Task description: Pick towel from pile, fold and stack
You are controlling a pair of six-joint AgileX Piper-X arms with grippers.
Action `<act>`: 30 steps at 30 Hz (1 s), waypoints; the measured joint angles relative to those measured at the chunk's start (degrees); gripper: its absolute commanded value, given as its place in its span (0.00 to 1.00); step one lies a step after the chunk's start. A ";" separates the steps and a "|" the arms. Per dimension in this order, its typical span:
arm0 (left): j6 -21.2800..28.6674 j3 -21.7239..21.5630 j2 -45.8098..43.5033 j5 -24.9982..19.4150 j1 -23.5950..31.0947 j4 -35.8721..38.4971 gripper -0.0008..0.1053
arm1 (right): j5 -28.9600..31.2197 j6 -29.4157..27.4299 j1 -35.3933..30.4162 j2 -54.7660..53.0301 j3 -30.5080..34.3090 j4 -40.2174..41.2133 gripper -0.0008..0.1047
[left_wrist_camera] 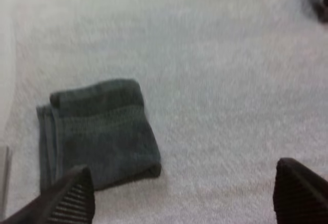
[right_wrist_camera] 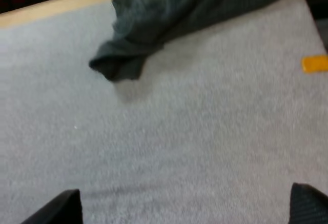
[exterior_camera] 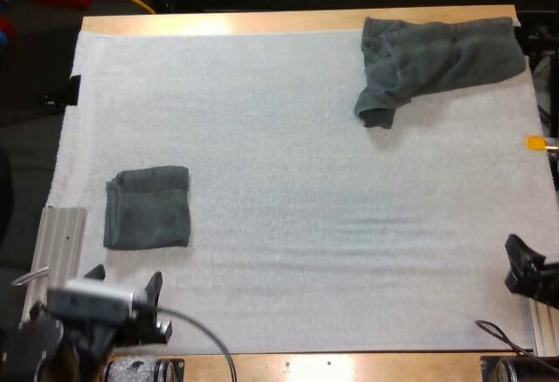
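Hovering left claw (exterior_camera: pixel 124 279): I am holding it over the near left corner of the mat (exterior_camera: pixel 306 181), with its two black fingers standing wide apart and gripping nothing.
Right claw (exterior_camera: pixel 527 268): I am holding it at the mat's near right edge, with its fingers spread wide and clear of any cloth.
Folded towel (exterior_camera: pixel 147 208): it is lying flat on the mat's left side as a neat dark grey-green square. Its layered edges are showing along one side, and it is sitting just beyond my left claw without touching it.
Crumpled towel (exterior_camera: pixel 437 59): it is lying bunched at the mat's far right corner. One rumpled end is trailing toward the mat's middle, well apart from my right claw.
Table (exterior_camera: pixel 262 22): its wooden edge is showing along the mat's far side.
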 measured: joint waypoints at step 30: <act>3.36 -2.37 -13.19 3.64 0.10 4.59 0.66 | 2.11 -1.35 0.00 -17.37 3.01 3.15 0.74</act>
